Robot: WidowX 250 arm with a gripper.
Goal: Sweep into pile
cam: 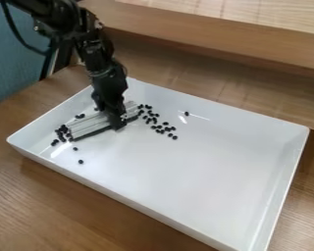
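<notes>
Camera view: my gripper (117, 122) grips the sweeper (91, 126), which I should draw flat and slowly, gathering beans (174, 138) past its left and right ends.

The tray (205, 171) is plain white, the small pieces (174, 138) black, the table (28, 196) wood-grained brown.

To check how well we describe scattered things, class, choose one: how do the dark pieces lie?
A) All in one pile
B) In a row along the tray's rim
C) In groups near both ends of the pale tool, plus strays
C: dark pieces gather near each end of the pale tool, with a few apart.
</notes>
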